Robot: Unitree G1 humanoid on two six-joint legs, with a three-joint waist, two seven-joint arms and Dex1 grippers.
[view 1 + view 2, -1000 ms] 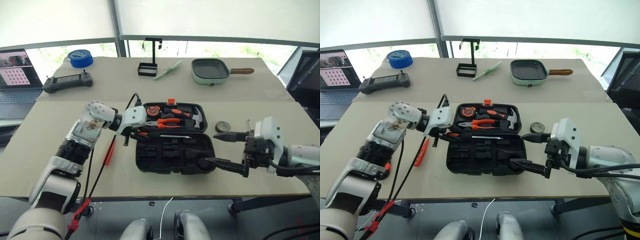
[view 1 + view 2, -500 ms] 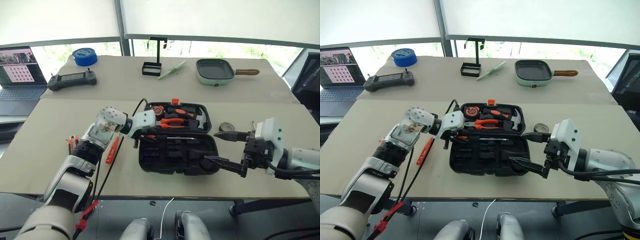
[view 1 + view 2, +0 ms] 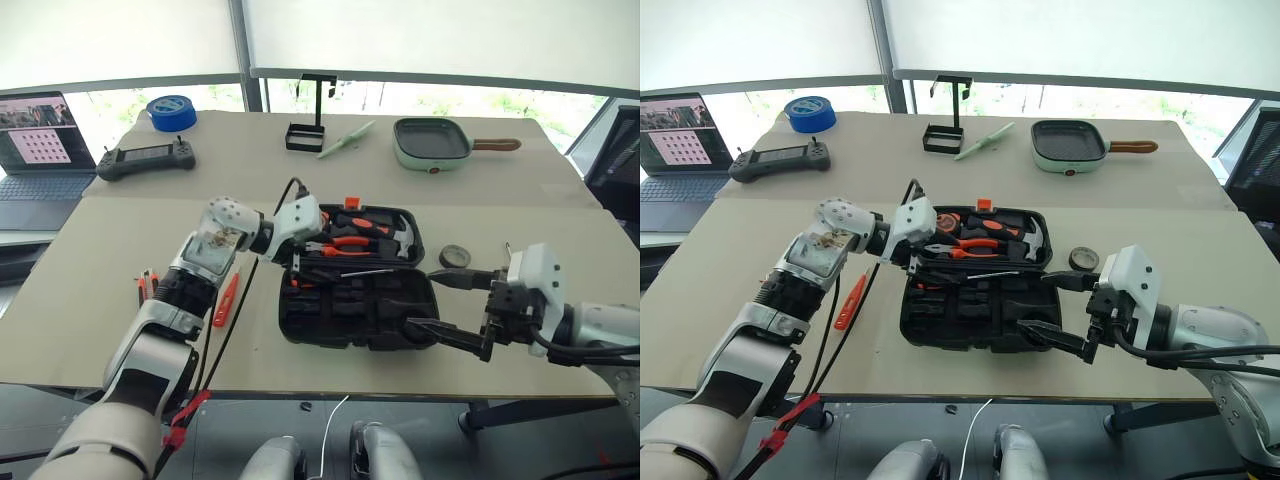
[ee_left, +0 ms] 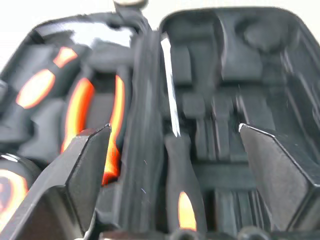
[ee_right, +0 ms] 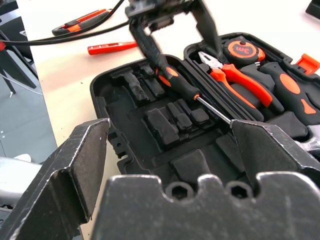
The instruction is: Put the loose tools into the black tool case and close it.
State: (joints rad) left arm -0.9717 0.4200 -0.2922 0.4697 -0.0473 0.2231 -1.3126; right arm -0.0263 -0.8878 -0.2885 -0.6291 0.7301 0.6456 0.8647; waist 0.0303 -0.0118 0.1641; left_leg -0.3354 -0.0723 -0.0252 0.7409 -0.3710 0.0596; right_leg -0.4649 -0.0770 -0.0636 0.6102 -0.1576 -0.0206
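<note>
I see the matte beige worktop [image 3: 120, 250], split by a seam into two slabs. The black tool case [image 3: 355, 315] lies open at its middle, a rounded moulded-plastic clamshell with ribbed slots and a small orange latch [image 3: 344, 202] on its far edge. My left hand [image 3: 300, 250] hovers over the case's left end, fingers spread and empty; my right hand [image 3: 455, 310] waits spread at the case's right front corner. One screwdriver [image 5: 187, 90], rubbery orange-and-black grip with a bright steel shaft, lies across the case near the hinge; the right wrist view shows it clearly. The slim orange tester screwdriver [image 3: 225, 300] and the utility knife [image 3: 146, 288] lie left of the case. The small dark tape roll [image 3: 454, 257] sits right of it.
</note>
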